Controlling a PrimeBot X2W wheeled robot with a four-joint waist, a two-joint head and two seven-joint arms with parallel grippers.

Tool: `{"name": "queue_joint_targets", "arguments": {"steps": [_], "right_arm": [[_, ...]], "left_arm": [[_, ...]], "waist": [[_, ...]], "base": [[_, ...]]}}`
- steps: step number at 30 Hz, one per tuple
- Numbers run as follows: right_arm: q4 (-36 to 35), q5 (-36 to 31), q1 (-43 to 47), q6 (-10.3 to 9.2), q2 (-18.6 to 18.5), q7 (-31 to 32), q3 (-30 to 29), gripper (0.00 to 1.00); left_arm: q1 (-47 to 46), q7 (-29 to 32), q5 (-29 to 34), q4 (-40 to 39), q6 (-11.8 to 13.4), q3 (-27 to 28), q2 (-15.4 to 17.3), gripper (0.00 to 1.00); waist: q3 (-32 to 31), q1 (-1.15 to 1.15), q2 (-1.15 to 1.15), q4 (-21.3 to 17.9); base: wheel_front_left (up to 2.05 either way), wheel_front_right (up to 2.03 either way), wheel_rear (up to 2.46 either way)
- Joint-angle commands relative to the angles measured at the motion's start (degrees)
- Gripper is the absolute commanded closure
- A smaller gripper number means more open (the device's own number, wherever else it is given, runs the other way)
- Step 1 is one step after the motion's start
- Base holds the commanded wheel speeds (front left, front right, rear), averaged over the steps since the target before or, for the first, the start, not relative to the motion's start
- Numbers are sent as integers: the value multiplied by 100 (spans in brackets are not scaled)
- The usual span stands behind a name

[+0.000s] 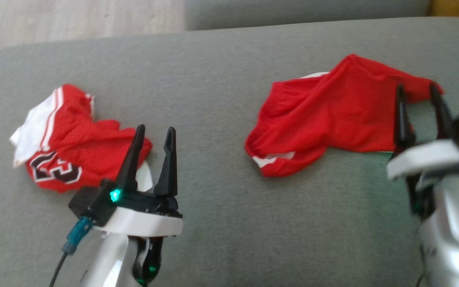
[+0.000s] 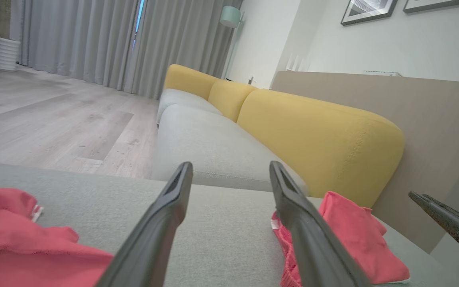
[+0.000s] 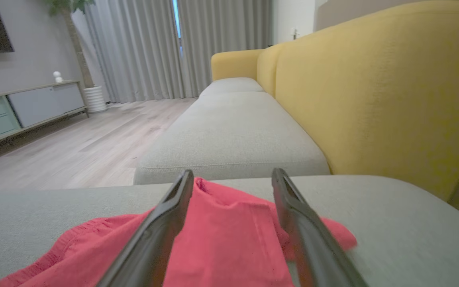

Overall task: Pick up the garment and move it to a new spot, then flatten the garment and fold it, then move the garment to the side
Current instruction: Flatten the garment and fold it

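Garment, red and rumpled, lies on the right half of the grey cushion. Right gripper stands at the cushion's right side, fingers spread wide over the garment's edge and pinching nothing. Left gripper, also wide and empty, hovers over the cushion's left half, just beside a numbered red jersey.

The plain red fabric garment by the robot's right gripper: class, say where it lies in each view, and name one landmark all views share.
Head view: plain red fabric garment right of centre, on the grey seat cushion.
Left wrist view: garment at lower right.
Right wrist view: garment at bottom centre, beneath the right gripper.
Shared landmark: yellow upholstered sofa backrest.
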Motion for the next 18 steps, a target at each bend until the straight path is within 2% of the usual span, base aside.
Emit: {"name": "queue_joint_targets", "arguments": {"steps": [1, 5, 8, 14, 18], "right_arm": [[-331, -53, 75, 39, 106, -62, 79, 0], [-867, -140, 964, 39, 411, -63, -48, 0], [-1073, -153, 1309, 39, 512, -63, -62, 0], [-1335, -188, 1311, 39, 562, -64, -88, 0], [-1417, -231, 1247, 39, 568, -64, -162, 0]], "left_arm": [[-106, -46, 8, -187, 8, 153, 8, 0], [-86, -46, -9, -142, 8, 107, 8, 0], [-108, -46, -31, -113, 8, 50, 8, 0], [-240, -46, -76, 1, 8, -107, 8, 0], [-418, -46, -304, 341, 8, -434, 8, 0]], "waist": [[-110, 1, 0, -173], [-162, 1, 0, -348], [-138, 1, 0, -444], [-32, 1, 0, -585], [29, 1, 0, -621]], "base": [[0, 0, 0], [0, 0, 0], [0, 0, 0], [0, 0, 0], [0, 0, 0]]}}
